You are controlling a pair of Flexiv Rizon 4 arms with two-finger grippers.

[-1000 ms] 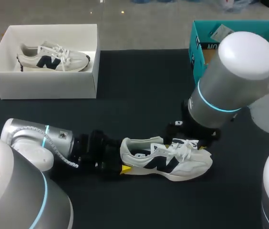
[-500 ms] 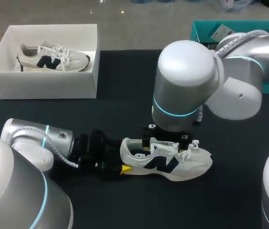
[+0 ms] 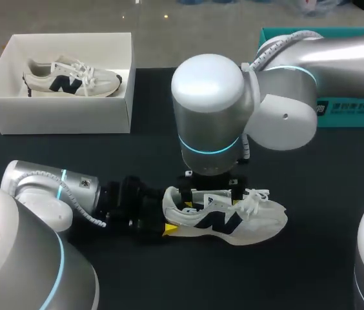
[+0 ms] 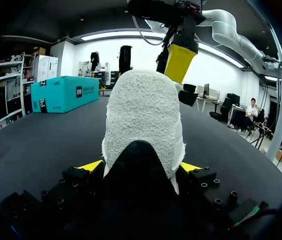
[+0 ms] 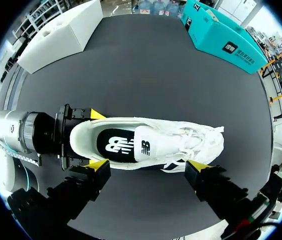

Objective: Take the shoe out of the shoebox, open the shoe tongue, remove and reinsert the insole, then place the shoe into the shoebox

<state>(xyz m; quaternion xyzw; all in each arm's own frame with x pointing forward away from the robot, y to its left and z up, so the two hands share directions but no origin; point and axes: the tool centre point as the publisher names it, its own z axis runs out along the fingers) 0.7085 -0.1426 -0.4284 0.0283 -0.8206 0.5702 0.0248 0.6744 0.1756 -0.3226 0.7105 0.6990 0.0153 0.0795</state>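
Observation:
A white sneaker with navy marks (image 3: 230,216) lies on its sole on the black table, toe to the right. My left gripper (image 3: 161,219) comes in low from the left and is shut on its heel; in the left wrist view the heel (image 4: 143,125) fills the gap between both yellow tips (image 4: 91,166). My right gripper (image 5: 148,167) hangs open above the shoe, pointing down, one finger beside the heel opening (image 5: 113,142) and the other beside the laces (image 5: 201,137). In the head view its fingers show below the wrist (image 3: 209,110). A second sneaker (image 3: 72,76) lies in the white shoebox (image 3: 66,115).
A teal box (image 3: 353,106) stands at the back right of the table. The white shoebox sits at the back left. Bare black tabletop (image 3: 156,123) lies between the box and the shoe.
My right arm has swung left, from over the shoe's toe end to above its middle and opening. The left gripper and the shoe have stayed put.

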